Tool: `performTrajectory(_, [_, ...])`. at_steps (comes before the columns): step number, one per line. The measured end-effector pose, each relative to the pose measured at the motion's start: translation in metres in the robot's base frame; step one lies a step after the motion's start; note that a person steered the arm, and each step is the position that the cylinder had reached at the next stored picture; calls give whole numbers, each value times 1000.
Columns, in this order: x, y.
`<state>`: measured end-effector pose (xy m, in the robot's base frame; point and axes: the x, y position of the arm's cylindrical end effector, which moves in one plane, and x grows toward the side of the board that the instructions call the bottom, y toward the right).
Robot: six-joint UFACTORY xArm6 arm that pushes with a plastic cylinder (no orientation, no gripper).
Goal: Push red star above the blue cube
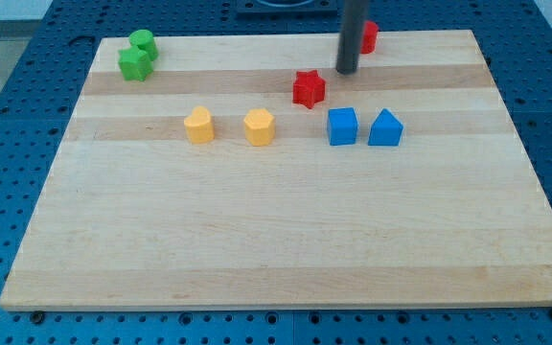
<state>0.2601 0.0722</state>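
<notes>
A: Where is my tip [347, 72]?

B: The dark rod stands upright, its end on the wooden board [276, 230], up-right of the red star block [308, 88], apart from it.

A: And the star?

B: Up-left of the blue cube block [342, 126], near it.

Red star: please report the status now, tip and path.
My tip up-right of red star, not touching. Star sits up-left of blue cube, not yet above it. Nothing between them; red block behind the rod.
</notes>
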Motion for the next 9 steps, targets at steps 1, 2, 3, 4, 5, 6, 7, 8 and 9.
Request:
performTrajectory(1, [-6, -31])
performTrajectory(2, [16, -59])
performTrajectory(3, [36, -82])
performTrajectory(4, [42, -75])
performTrajectory(5, [42, -35])
performTrajectory(6, [50, -3])
performTrajectory(7, [51, -1])
performTrajectory(8, [49, -19])
performTrajectory(9, [49, -44])
